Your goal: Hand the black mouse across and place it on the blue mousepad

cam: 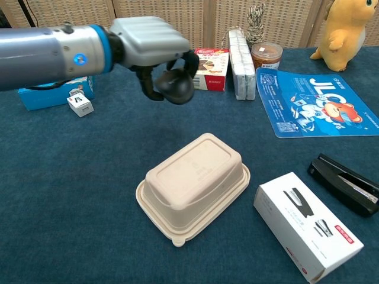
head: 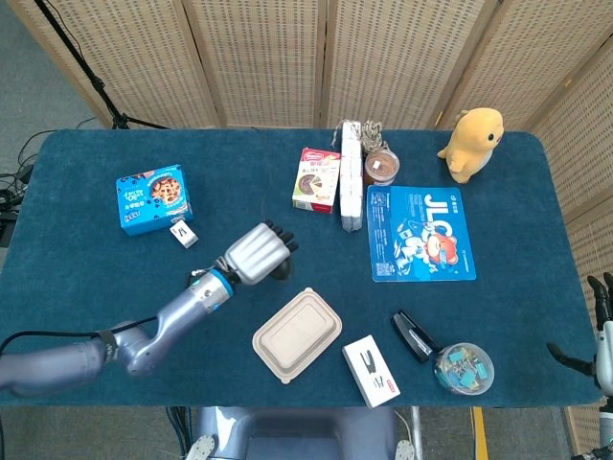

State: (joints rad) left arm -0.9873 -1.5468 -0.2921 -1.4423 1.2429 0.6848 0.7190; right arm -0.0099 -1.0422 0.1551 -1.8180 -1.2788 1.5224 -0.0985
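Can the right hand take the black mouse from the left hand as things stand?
Probably not yet. The right hand sits at the table's far right edge, while the left hand holds the black mouse aloft beyond the takeaway container, well left of the blue mousepad.

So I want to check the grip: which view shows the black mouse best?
The chest view. There the black mouse shows large and from the side, hanging under the left hand that holds it above the table. In the head view the hand covers it almost entirely from above.
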